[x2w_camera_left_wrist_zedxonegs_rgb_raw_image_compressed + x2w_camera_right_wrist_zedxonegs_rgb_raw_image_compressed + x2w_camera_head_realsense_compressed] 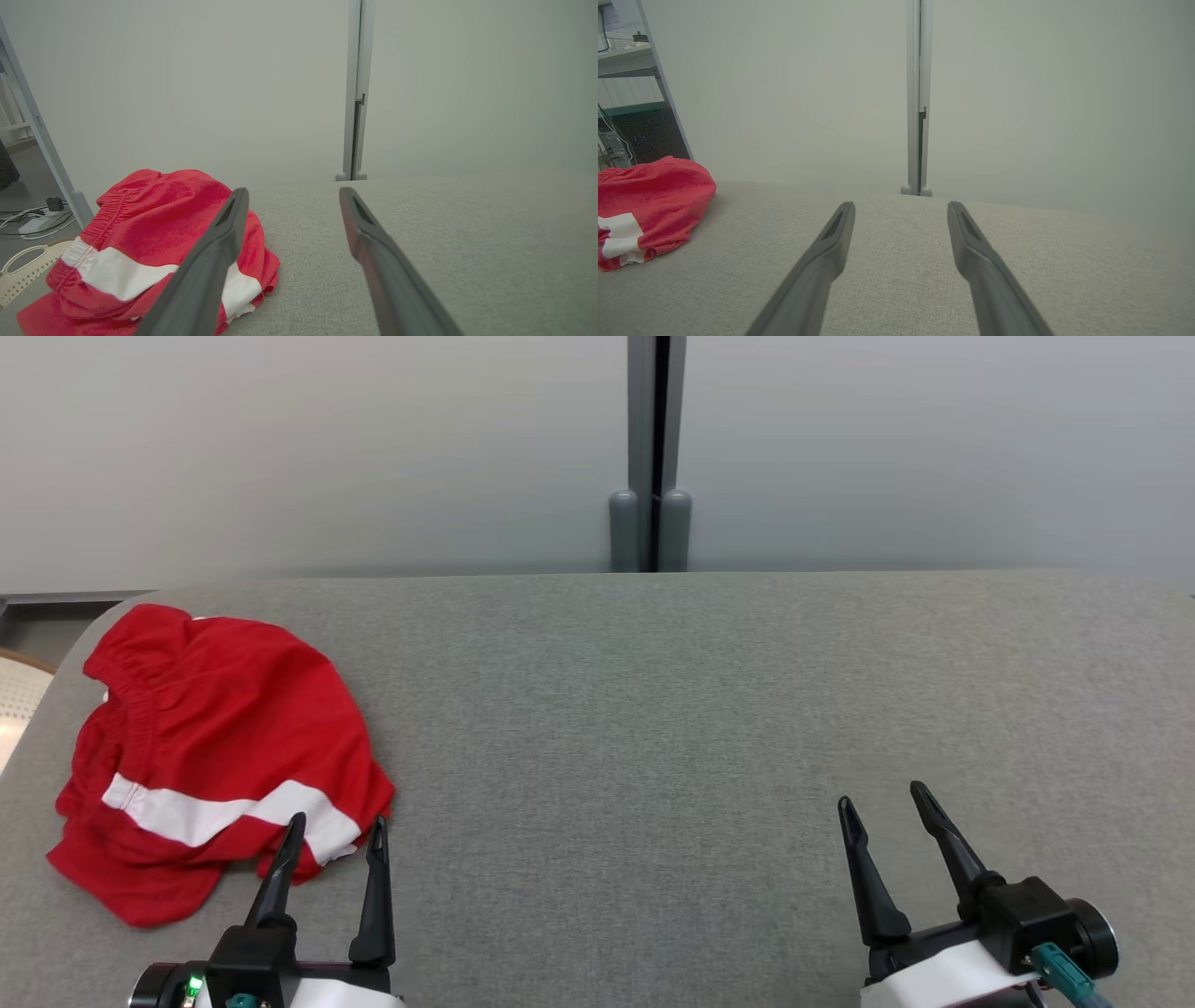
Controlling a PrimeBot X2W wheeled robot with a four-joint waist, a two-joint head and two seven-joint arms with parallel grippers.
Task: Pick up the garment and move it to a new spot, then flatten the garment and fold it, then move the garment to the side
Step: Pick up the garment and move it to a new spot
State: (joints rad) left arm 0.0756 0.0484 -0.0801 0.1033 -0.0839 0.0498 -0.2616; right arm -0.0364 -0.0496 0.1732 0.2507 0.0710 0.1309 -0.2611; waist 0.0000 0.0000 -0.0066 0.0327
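- You had the crumpled red fabric garment with a white stripe (215,747) lying on the grey cloth-covered counter (653,709). It was well to the left of the grey upright post (651,429) that stood behind the counter's far edge.
- The garment sat in a bunched heap near the counter's rounded left corner. Its gathered elastic waistband was on the side farthest from the post, and the white stripe ran across its near part.
- Your left hand (337,821) was also left of the post, by the counter's near edge. Its two long dark fingers were spread apart and grasped nothing.
- The outer finger (285,859) of that hand crossed in front of the garment's near hem. You could not tell whether it touched the cloth. The inner finger stood over bare counter, on the post's side of the garment.
- Your right hand (882,796) was right of the post, near the front edge. It was released, with its fingers parted over bare counter, well apart from the garment.
- In the right wrist view the post rose almost straight ahead, between that hand's fingers.
- A pale slotted plastic basket (23,266) showed past the counter's left edge, farther from the post than the garment.
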